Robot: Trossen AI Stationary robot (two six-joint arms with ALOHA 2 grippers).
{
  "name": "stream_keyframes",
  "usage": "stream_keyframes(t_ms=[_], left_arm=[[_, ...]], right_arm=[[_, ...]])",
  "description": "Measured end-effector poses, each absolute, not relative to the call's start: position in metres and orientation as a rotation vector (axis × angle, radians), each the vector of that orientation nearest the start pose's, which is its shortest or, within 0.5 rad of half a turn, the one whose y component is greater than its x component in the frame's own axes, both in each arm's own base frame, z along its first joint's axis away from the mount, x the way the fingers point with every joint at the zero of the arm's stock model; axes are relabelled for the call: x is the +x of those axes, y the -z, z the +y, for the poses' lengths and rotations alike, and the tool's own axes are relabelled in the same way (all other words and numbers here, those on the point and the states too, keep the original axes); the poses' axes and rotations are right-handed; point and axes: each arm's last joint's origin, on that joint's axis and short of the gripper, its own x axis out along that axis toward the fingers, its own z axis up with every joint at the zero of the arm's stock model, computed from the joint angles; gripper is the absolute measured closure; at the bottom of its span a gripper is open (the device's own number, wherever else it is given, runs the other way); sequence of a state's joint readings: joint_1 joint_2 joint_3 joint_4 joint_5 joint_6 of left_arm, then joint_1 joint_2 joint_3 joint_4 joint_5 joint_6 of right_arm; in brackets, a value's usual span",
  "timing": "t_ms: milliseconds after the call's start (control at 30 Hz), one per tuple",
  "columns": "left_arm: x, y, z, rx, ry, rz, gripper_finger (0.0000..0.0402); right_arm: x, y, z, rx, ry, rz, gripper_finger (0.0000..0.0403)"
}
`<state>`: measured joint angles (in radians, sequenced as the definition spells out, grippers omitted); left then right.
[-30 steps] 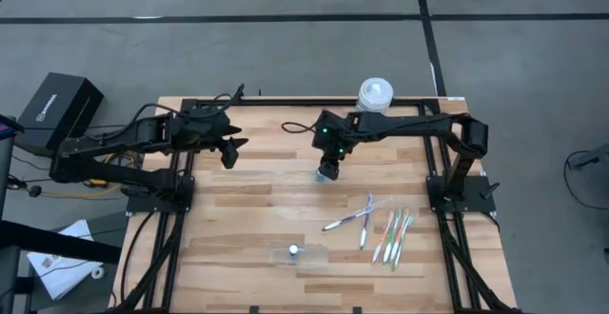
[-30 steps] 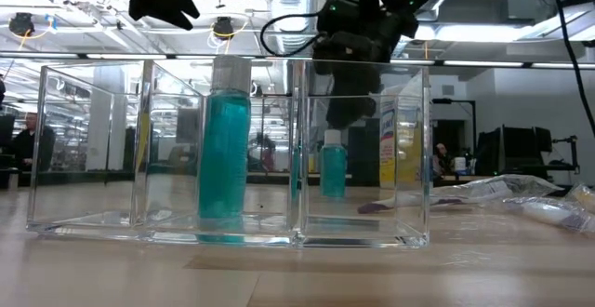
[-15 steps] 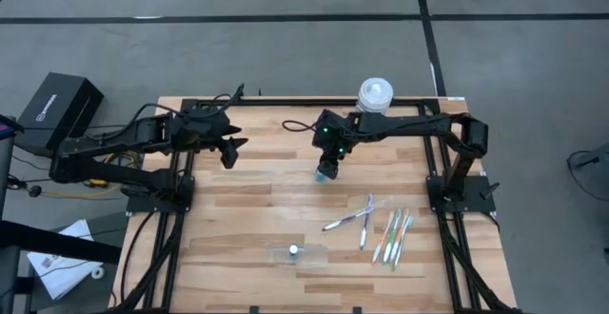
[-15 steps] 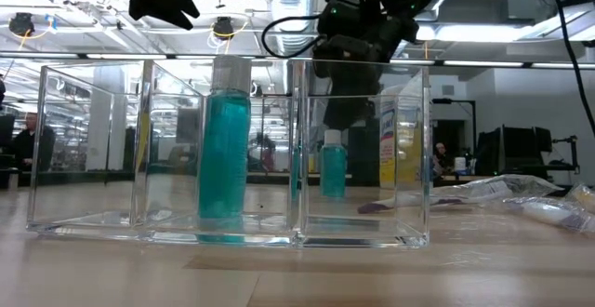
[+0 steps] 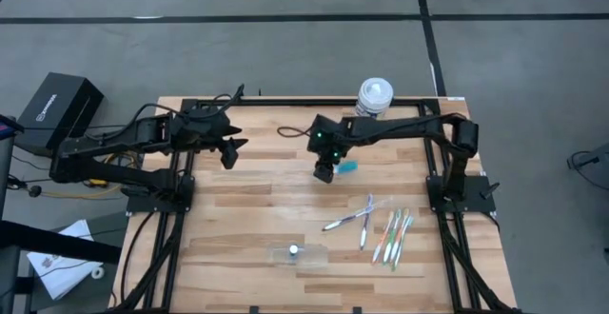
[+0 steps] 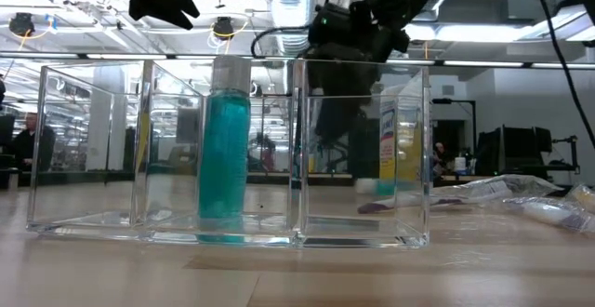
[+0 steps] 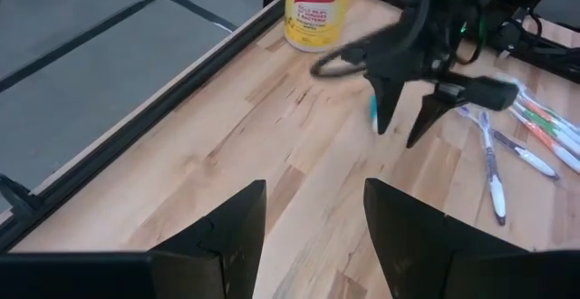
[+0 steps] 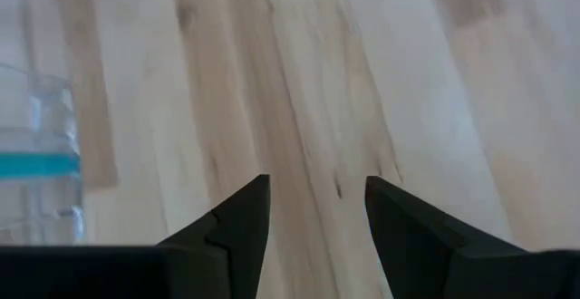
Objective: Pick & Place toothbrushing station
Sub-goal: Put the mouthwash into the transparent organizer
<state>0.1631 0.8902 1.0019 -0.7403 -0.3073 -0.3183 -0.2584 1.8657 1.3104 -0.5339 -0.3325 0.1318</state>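
The right gripper [image 5: 325, 172] hangs over the far middle of the tabletop [image 5: 257, 209], fingers apart and clamped on nothing. Just to its right a small teal tube [image 5: 347, 166] lies flat on the wood. Nearer and further right the toothbrushes [image 5: 390, 232] lie in a loose fan, well short of the right edge. A clear organizer [image 5: 295, 254] holding a teal bottle [image 6: 224, 153] sits at the near middle. A Lysol canister [image 5: 374, 94] stands at the far edge. The left gripper [image 5: 229, 152] hovers over the far left with its fingers spread, empty.
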Motion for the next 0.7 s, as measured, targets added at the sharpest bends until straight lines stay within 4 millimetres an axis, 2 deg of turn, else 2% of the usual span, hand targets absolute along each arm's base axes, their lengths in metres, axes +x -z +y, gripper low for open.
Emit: stream_keyframes(t_ms=[100,267,400,467,567,700], left_arm=[[0.164,-0.339,0.036,-0.253,-0.549,0.556,0.0220],[0.165,-0.339,0.035,-0.249,-0.499,0.569,0.0220],[0.176,-0.331,0.035,-0.254,-0.447,0.635,0.0220],[0.184,-0.326,0.035,-0.238,-0.440,0.672,0.0220],[0.191,-0.320,0.036,-0.225,-0.437,0.701,0.0220],[0.195,-0.317,0.037,-0.209,-0.433,0.720,0.0220]], right_arm=[[0.369,-0.196,-0.094,0.447,0.017,1.053,0.0230],[0.374,-0.217,-0.107,0.440,0.032,1.001,0.0230],[0.378,-0.237,-0.115,0.423,0.034,0.965,0.0230],[0.374,-0.242,-0.116,0.416,0.030,1.024,0.0230],[0.358,-0.237,-0.113,0.359,0.066,1.218,0.0230],[0.336,-0.215,-0.114,0.372,0.081,1.396,0.0230]])
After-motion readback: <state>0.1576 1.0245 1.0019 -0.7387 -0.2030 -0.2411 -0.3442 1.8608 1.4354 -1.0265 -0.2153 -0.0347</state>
